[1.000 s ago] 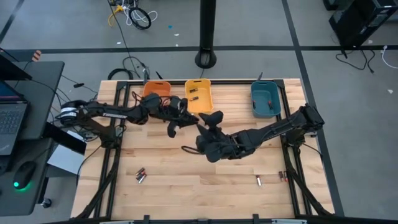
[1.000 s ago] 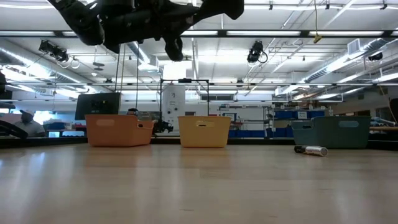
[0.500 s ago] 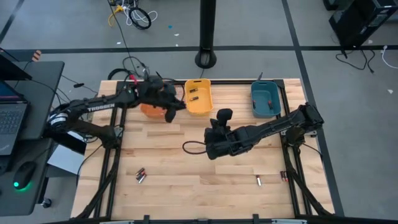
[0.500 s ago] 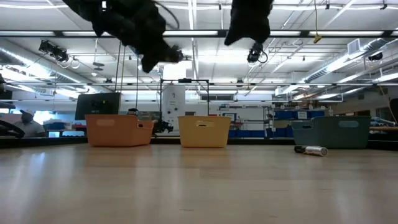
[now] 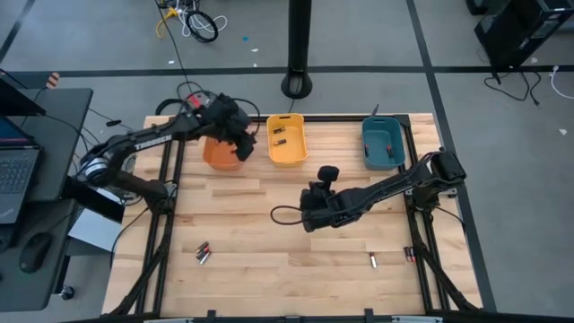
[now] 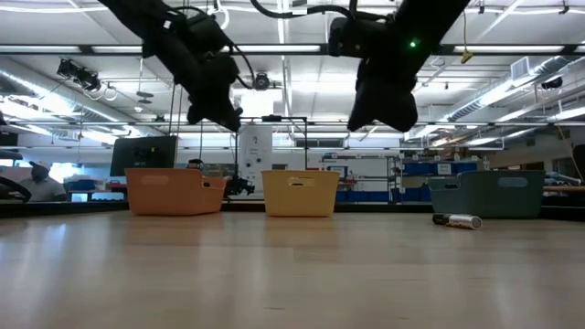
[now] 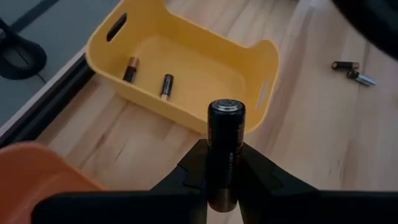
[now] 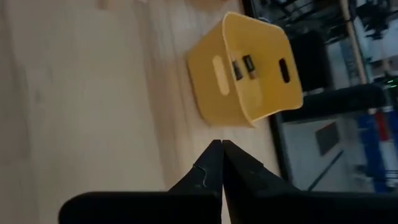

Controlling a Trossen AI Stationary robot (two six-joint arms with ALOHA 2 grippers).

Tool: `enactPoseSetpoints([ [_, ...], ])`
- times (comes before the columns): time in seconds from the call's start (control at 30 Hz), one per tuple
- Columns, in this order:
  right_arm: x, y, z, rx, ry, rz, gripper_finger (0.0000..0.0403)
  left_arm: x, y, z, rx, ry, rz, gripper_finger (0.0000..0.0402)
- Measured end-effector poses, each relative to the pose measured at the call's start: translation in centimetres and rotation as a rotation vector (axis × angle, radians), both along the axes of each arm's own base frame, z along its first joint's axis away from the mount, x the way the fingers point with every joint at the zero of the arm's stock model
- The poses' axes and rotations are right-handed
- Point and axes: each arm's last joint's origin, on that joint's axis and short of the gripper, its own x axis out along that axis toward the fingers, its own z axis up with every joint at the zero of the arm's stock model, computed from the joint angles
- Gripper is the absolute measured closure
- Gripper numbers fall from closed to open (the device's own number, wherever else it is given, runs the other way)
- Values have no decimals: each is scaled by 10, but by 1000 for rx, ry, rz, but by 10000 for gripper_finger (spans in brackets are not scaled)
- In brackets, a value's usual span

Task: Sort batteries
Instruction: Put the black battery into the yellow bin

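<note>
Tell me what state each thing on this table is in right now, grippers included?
Left gripper: shut on a battery, above the orange bin.
Right gripper: shut, empty, over mid-table.
Yellow bin: upright, two batteries lying inside.
Teal bin: upright, something small inside.
Loose batteries: lying on the table, near its front edge.

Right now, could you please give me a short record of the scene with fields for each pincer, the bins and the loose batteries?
left pincer: shut on a small dark cylindrical battery, above the orange plastic bin
right pincer: shut, empty, over mid-table
yellow plastic bin: two small dark batteries with copper ends
teal plastic bin: contents unclear
loose batteries on wooden table: a pair near the front left, others front right
</note>
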Motion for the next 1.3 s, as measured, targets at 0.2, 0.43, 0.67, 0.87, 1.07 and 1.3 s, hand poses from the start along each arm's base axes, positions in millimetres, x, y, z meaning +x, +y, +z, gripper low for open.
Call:
enactPoseSetpoints([
  [0.2, -6, 0, -15, 64, -33, -38, 396, 31, 22, -3, 7, 88, -74, 346],
  [0.43, -17, -1, -41, 154, -29, -54, 396, 72, 48, -4, 86, 208, -199, 346],
  [0.67, -31, 7, -55, 184, -51, -101, 396, 116, 70, -20, 124, 287, -261, 346],
  [0.87, -38, 20, -59, 205, -78, -102, 396, 137, 86, -46, 120, 410, -326, 346],
  [1.07, -41, 26, -60, 214, -89, -97, 396, 143, 83, -68, 129, 495, -417, 346],
  [1.3, -40, 26, -60, 217, -99, -97, 396, 147, 78, -76, 179, 551, -478, 346],
])
